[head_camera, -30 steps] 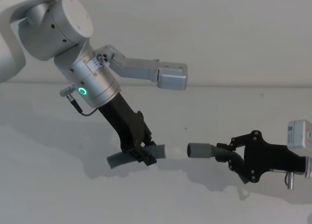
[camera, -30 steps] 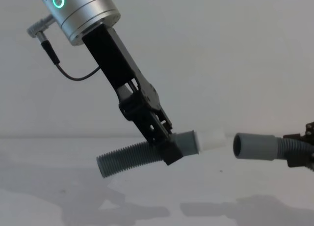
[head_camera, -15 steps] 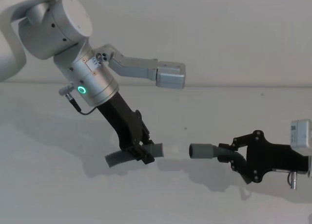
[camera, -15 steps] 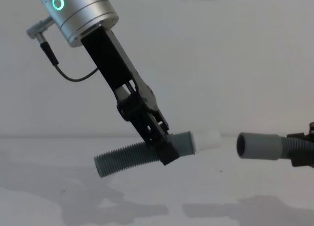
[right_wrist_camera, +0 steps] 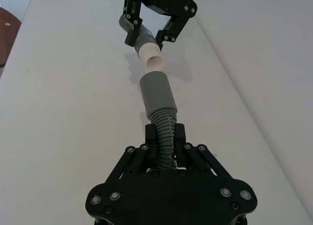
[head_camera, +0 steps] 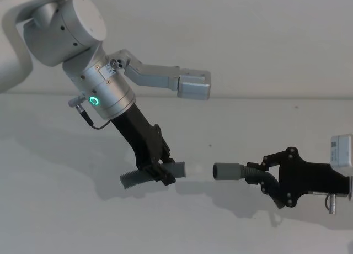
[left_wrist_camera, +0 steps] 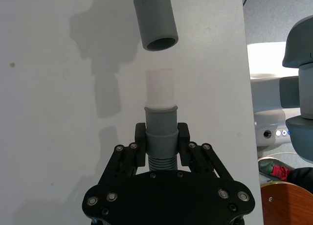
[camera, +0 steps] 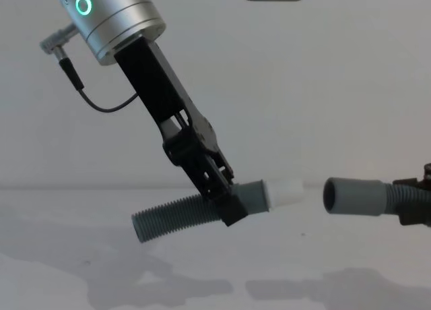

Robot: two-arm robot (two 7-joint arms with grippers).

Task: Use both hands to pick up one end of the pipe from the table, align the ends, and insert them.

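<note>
Landmark: the gap between the two hose ends, held in the air above the table (head_camera: 66, 221).

Right gripper (head_camera: 263, 174): seen at the right of the gap in the head view, reaching in from the right edge; its fingers are pinched on the ribbed part of the socket hose, just behind the cuff. In the right wrist view the ribbed hose is seen clamped between the two black fingers (right_wrist_camera: 152, 135).

Socket hose (head_camera: 242, 171): held by the right gripper, level, its wide grey socket cuff (head_camera: 224, 170) pointed at the gap; the open mouth is seen in the chest view (camera: 331, 195) and faces left toward the white tip.

Gap: the two ends are kept apart, near each other and roughly in line. In the left wrist view the socket cuff (left_wrist_camera: 155, 18) is seen just past the white tip (left_wrist_camera: 159, 87), set slightly off to one side of it.

Left gripper (head_camera: 161, 173): seen at the left of the gap, hung down at a slant from the silver wrist (head_camera: 105, 94) with the green light ring (head_camera: 94, 101); its fingers are pressed on the tip hose where the grey cuff meets the ribs.

Tip hose (camera: 176, 215): held by the left gripper above the table, tilted, the ribbed tail lower and farther from the gap, the grey cuff (camera: 254, 195) and white tip (camera: 285, 191) raised toward it.

Table: a plain white surface below both hoses, with shadows of the arms and hoses cast on it under the gap.

Wall (head_camera: 265, 38): pale, plain, seen behind the table beyond the gap.
</note>
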